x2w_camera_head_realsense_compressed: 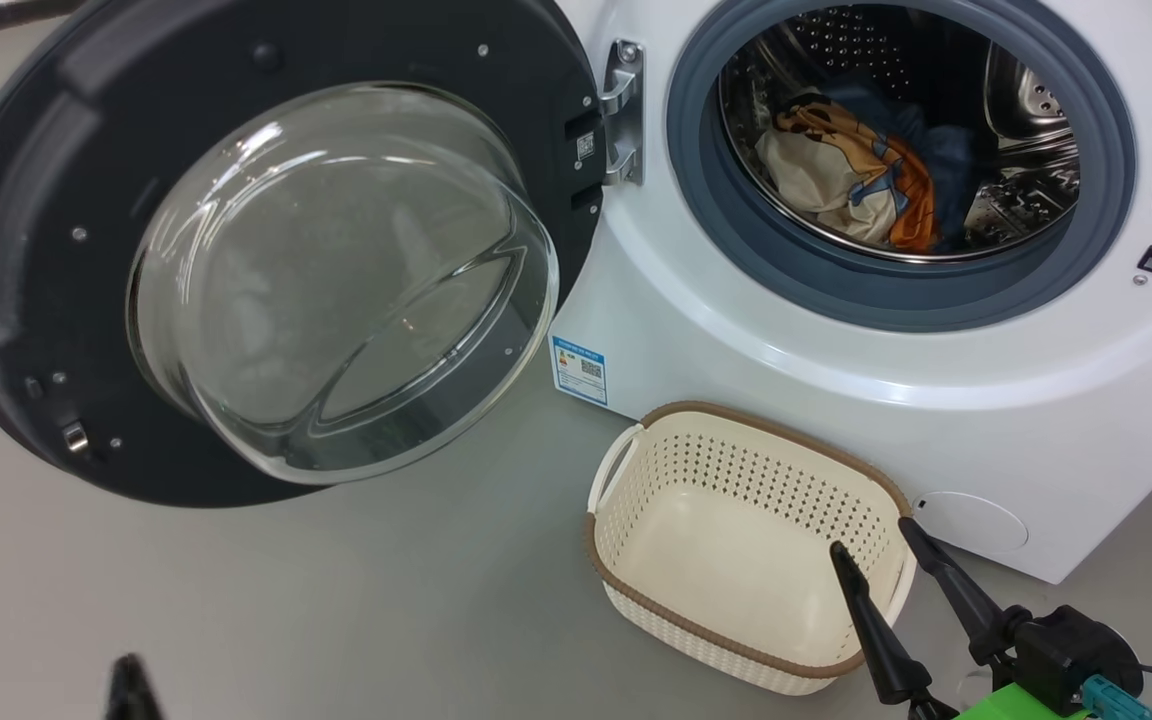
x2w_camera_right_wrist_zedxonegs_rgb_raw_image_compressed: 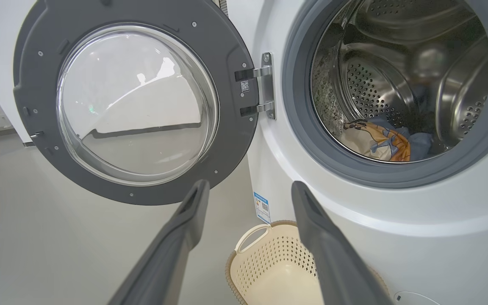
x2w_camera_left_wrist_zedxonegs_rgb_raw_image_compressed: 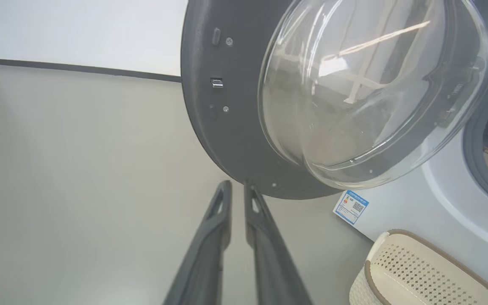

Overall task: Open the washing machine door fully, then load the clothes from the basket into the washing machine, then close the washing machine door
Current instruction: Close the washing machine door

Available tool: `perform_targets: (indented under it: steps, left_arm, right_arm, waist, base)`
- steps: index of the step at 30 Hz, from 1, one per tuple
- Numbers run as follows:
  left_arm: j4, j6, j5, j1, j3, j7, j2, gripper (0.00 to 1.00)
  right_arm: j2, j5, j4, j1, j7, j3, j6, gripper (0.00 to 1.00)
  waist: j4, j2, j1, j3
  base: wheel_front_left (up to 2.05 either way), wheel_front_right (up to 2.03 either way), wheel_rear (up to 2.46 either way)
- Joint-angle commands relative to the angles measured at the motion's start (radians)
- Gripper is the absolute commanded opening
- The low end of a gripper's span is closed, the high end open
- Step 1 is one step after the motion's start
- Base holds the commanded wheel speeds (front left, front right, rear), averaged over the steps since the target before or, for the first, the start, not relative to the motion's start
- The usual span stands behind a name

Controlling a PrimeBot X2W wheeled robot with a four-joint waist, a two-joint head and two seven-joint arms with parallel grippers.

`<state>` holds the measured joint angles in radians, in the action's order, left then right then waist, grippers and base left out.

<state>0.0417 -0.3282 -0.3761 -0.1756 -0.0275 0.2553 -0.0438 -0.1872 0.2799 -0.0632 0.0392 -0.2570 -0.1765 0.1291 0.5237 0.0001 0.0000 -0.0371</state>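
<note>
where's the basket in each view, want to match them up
Head view: basket lower centre-right, on the floor by the washing machine.
Left wrist view: basket bottom right corner, partly cut off.
Right wrist view: basket bottom centre, partly behind one of the fingers.
Shared landmark: the blue label sticker, up-left of the basket.
</note>
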Motion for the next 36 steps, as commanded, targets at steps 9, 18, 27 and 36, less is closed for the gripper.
perform_targets:
  steps: [9,18,27,36]
  left_arm:
    - [-0.005,0.107,-0.207,0.122,0.399,0.006,-0.006,0.00]
    - [0.159,0.249,-0.269,0.286,0.679,0.006,-0.042,0.00]
    - [0.450,0.257,-0.454,0.557,0.799,-0.105,-0.282,0.00]
    - [0.634,0.205,-0.543,0.745,0.853,-0.177,-0.417,0.00]
  right_arm:
    - [-0.006,-0.004,0.021,-0.026,-0.005,-0.024,0.002,1.00]
    - [-0.003,-0.004,0.020,-0.022,-0.005,-0.025,0.002,1.00]
    - [-0.003,-0.006,0.023,-0.009,-0.005,-0.023,0.002,1.00]
    - [-0.010,-0.002,0.015,-0.010,-0.005,-0.046,0.002,1.00]
  waist:
    - [-0.002,-0.0001,0.0000,0.003]
    - [-0.009,-0.0001,0.0000,0.011]
    - [-0.022,-0.0001,0.0000,0.011]
    - [-0.076,-0.0001,0.0000,-0.001]
  base:
    - [0.00,0.00,0.00]
    - [0.00,0.00,0.00]
    - [0.00,0.00,0.00]
    - [0.00,0.00,0.00]
